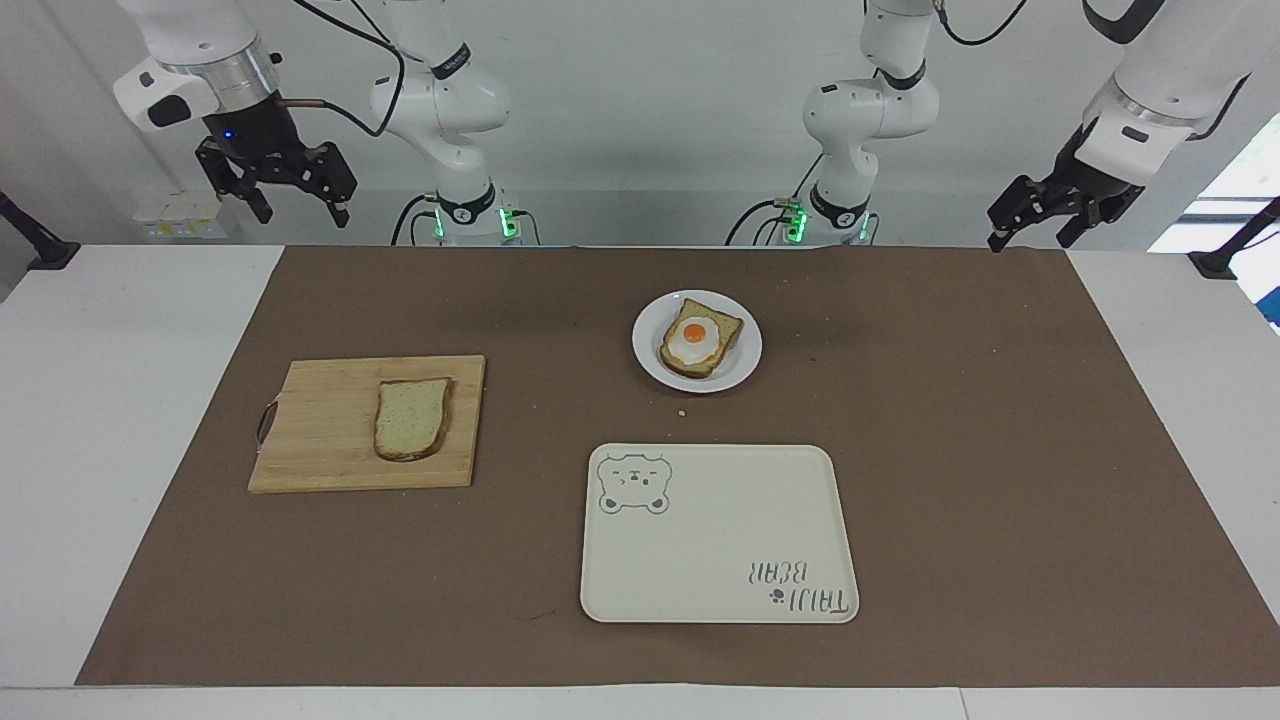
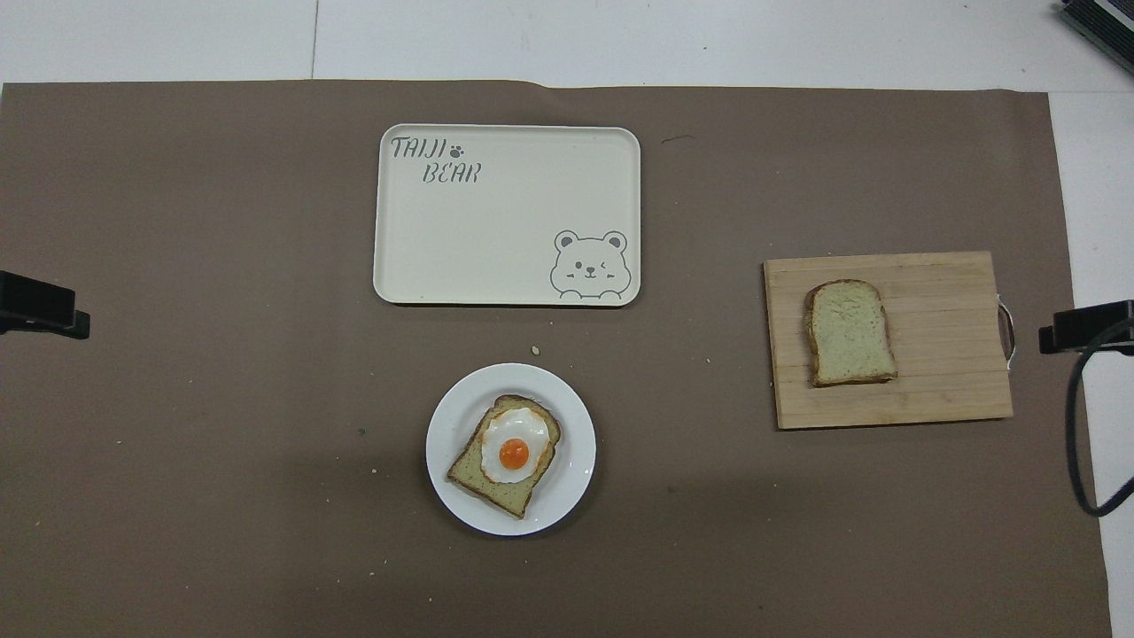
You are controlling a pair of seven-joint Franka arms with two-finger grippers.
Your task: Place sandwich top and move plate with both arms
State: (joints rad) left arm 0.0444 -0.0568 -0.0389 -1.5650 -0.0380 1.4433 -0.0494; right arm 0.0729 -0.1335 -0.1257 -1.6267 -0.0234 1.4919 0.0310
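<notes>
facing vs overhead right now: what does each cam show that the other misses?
Only facing: both arms, raised and waiting; both jaws look open and empty.

Only overhead: the bear tray's lettering upright.

Both: a gripper at each end of the table, the sandwich top lying on the wooden board, the plate holding the egg toast, and the tray farther from the robots than the plate.
</notes>
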